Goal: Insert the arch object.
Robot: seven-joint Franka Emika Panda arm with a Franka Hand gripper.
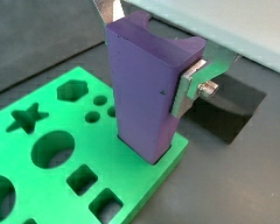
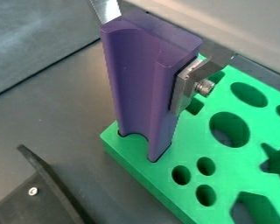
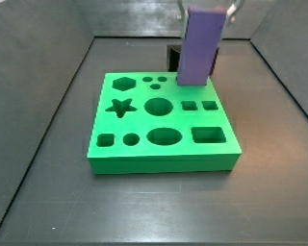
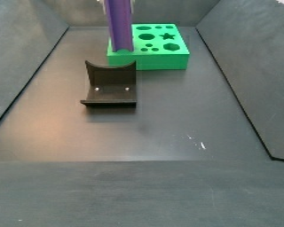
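Observation:
My gripper [image 1: 154, 52] is shut on the arch object [image 1: 146, 87], a tall purple column with a curved groove down one face that gives it an arch-shaped end. One silver finger [image 1: 192, 80] presses its side; this also shows in a wrist view [image 2: 189, 83]. The column stands upright, its lower end at the green board [image 1: 38, 188] near the edge closest to the fixture. The end is inside a hole. In a side view the column [image 3: 202, 43] stands in the gripper [image 3: 211, 6] at the board's far right part [image 3: 164, 163]. It also shows in a side view [image 4: 118, 22].
The board has star, hexagon, round and square holes [image 3: 160, 106]. The dark fixture [image 4: 109, 84] stands on the floor beside the board [image 4: 162, 55]; it also shows in both wrist views [image 1: 230, 109] [image 2: 38, 192]. Dark walls enclose the floor [image 4: 169, 115].

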